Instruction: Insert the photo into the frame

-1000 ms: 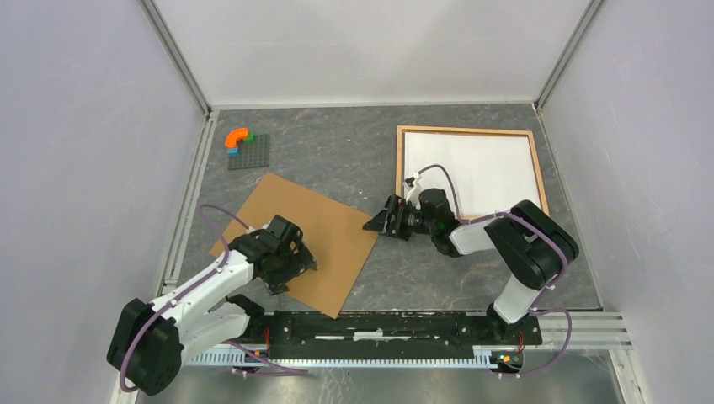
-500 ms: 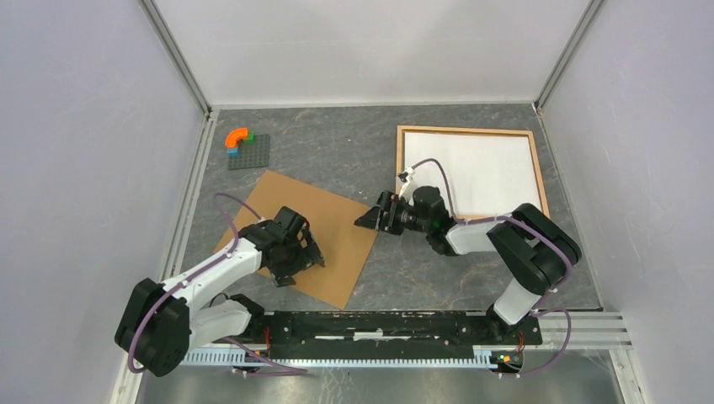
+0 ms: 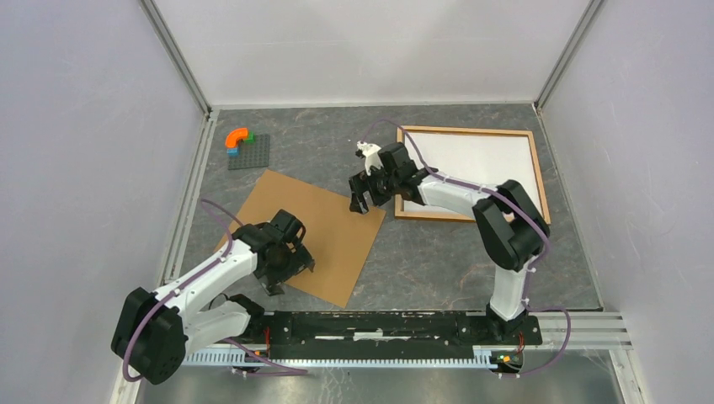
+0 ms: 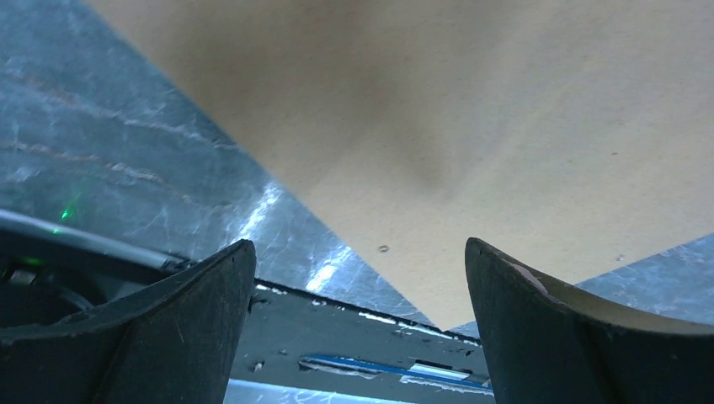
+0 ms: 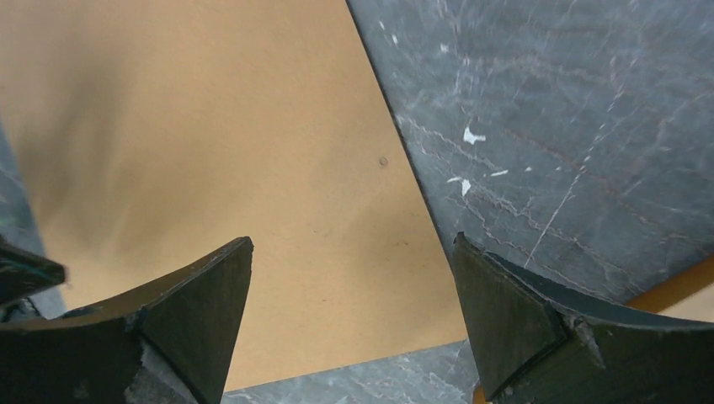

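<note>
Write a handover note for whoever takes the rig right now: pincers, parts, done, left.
Left pincer: open, empty, over the near part of the brown backing board.
Right pincer: open, empty, over the board's right corner, beside the frame.
Parts: the frame lies flat at far right with a white sheet inside its moulding. It is likely the photo, but I can't confirm.
Done: the sheet appears seated in the frame.
Left: the board lies apart from the frame, so probably pick it up and lay it over the sheet.
</note>
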Robot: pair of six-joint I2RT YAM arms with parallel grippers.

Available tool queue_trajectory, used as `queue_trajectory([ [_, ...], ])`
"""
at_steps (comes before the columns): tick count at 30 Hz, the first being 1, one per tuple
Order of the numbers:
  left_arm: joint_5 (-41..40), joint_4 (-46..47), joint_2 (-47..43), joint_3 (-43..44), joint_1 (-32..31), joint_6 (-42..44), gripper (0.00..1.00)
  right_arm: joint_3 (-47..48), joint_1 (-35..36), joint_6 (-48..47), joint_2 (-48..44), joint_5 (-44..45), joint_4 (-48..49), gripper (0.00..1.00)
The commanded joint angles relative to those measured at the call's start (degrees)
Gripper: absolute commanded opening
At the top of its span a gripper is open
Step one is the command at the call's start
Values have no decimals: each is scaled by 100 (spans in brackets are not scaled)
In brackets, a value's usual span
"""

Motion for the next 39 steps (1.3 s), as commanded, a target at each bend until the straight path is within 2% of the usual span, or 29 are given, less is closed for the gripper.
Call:
queue_trajectory([
  [1,-84,-386,-26,32,-14,-642,100,467,-2,-416,546,-174,-595,93],
  [9,123,899,180,-365,-15,-769,100,399,0,-182,886,-389,-454,92],
  [13,241,1223,511,-349,-12,-679,100,193,4,5,804,-935,-341,90],
  [16,399,1610,648,-442,-10,-662,100,-187,5,425,279,-1783,59,89],
  [22,758,1947,560,-524,-26,-628,100,-539,31,804,-642,-2276,224,89],
  [31,903,2143,628,20,-378,-605,100,-1109,-41,954,-1521,-1781,121,89],
  [34,728,1788,741,212,-416,-706,100,-1226,-198,842,-1621,-1324,-98,89],
  [39,443,1540,439,-237,-407,-1188,100,-675,-374,-473,-1179,-257,-924,98],
])
